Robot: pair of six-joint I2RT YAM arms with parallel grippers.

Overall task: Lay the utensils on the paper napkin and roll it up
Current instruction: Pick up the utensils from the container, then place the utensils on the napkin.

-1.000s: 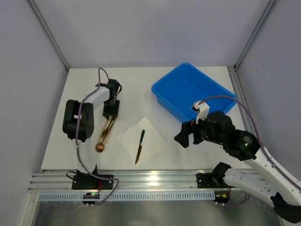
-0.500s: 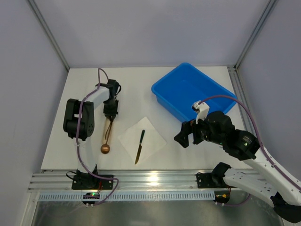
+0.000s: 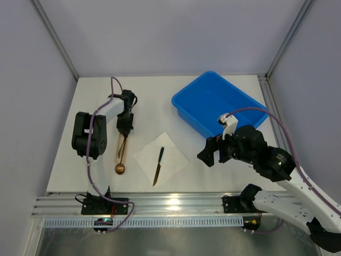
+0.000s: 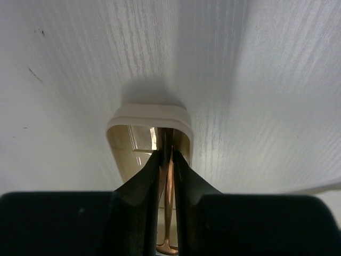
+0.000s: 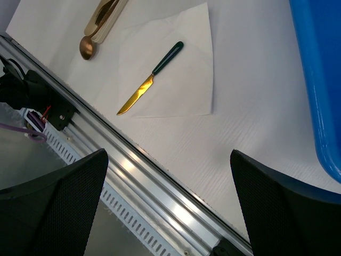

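The bronze spoon (image 3: 120, 168) lies left of the white paper napkin (image 3: 171, 159), its handle running up through a tan open-ended holder (image 3: 121, 148). My left gripper (image 3: 126, 131) is shut on that handle (image 4: 169, 181) just in front of the holder's mouth (image 4: 128, 114). A knife (image 3: 158, 165) with a green handle and a gold blade lies on the napkin (image 5: 181, 80). I cannot make out the fork. My right gripper (image 3: 209, 153) hovers open to the right of the napkin, with nothing between its fingers (image 5: 168, 160).
A blue plastic bin (image 3: 218, 104) stands at the back right, close to the right arm. An aluminium rail (image 3: 170, 202) runs along the table's near edge. The left arm's elbow (image 3: 85, 136) sits left of the spoon.
The left jaws have closed on the spoon's handle. The spoon swung from a slant to nearly straight, its bowl shifting right and nearer. The right arm has not moved.
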